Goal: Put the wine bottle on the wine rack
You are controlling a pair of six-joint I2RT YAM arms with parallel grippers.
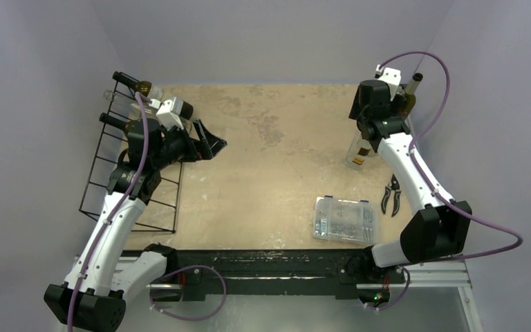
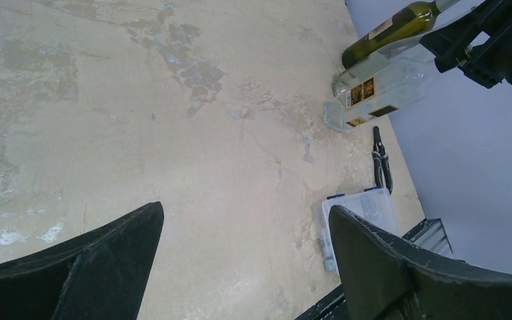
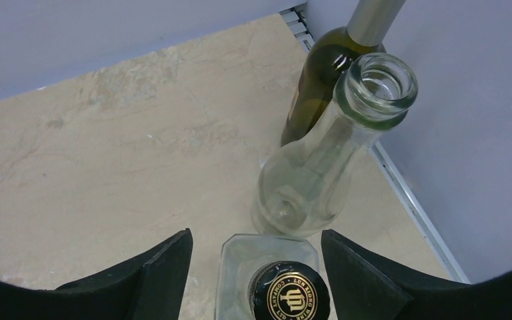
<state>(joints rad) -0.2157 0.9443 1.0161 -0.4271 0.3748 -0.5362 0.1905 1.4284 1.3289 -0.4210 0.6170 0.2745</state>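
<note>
1. We find the right gripper [image 3: 257,240] lowered over the wine bottle [image 3: 289,300], a clear glass bottle with a black and gold cap. The jaws stand apart on either side of its neck, with a gap on both sides.
2. The bottle stands upright at the far right of the table [image 1: 276,138], just beside an open-mouthed clear bottle [image 3: 307,180] and a green bottle [image 3: 320,73].
3. The wine rack [image 1: 100,166] sits at the far left, well apart.
4. The left gripper [image 2: 247,210] hangs beside the rack, jaws wide apart and empty.
</note>
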